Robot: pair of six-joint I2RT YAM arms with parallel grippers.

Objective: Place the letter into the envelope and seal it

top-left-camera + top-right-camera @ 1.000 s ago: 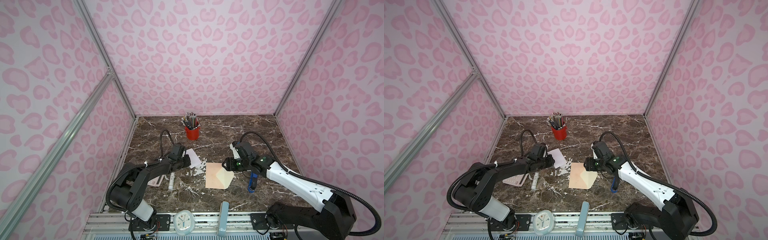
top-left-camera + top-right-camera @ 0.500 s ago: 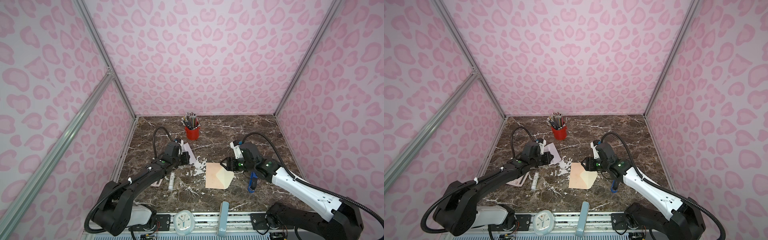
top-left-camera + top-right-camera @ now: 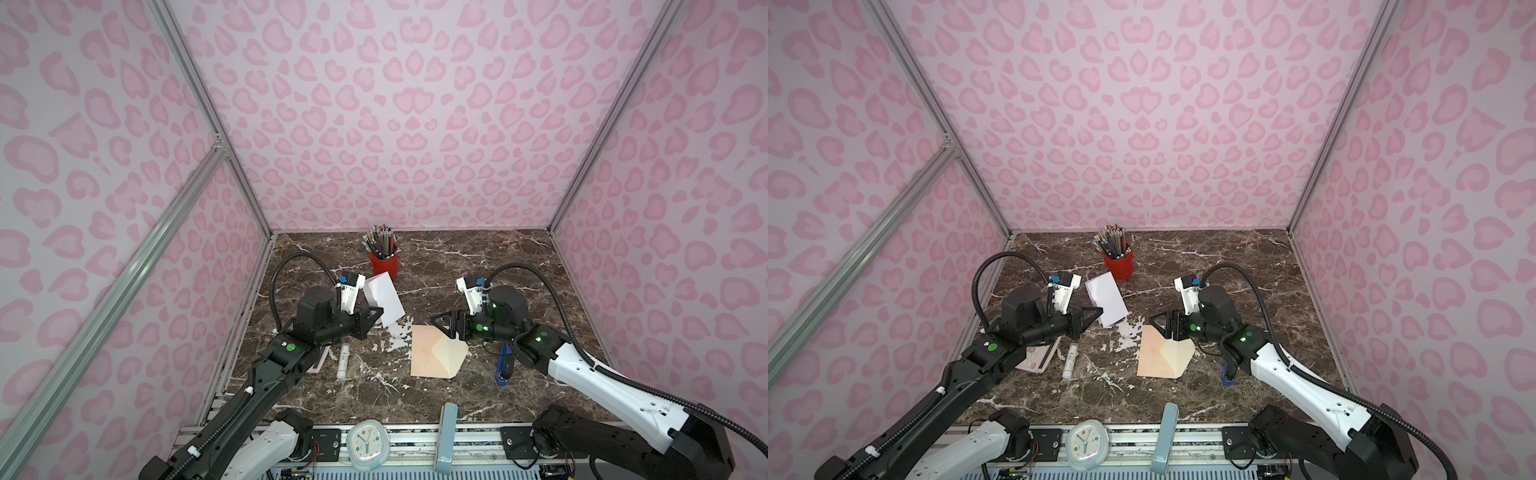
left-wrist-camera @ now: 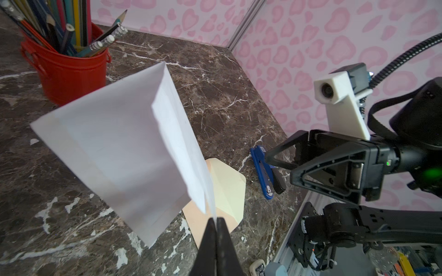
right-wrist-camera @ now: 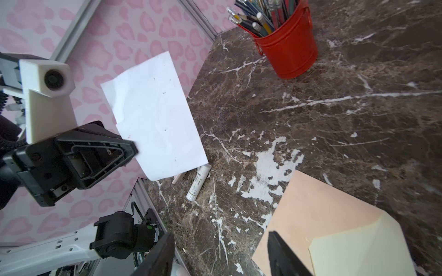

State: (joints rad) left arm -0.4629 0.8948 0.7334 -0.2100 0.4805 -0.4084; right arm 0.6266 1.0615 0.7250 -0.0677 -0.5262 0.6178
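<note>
1. The left gripper (image 4: pixel 216 221) is clamped tight on the edge of the letter (image 3: pixel 384 299). The sheet is up off the table (image 3: pixel 478 257), tilted, and looks folded over.
2. The letter hangs between the red pencil bucket (image 3: pixel 384 264) and the envelope (image 3: pixel 428 353).
3. The envelope lies flat on the marble with its cream flap open.
4. The right gripper (image 3: pixel 438 323) has its fingers spread wide over the envelope's far edge and is gripping nothing.
5. A glue stick (image 3: pixel 343 361) lies by the left arm, apart from the envelope.

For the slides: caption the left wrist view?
Left fingers pinch the white letter above the table; open envelope lies beyond.
</note>
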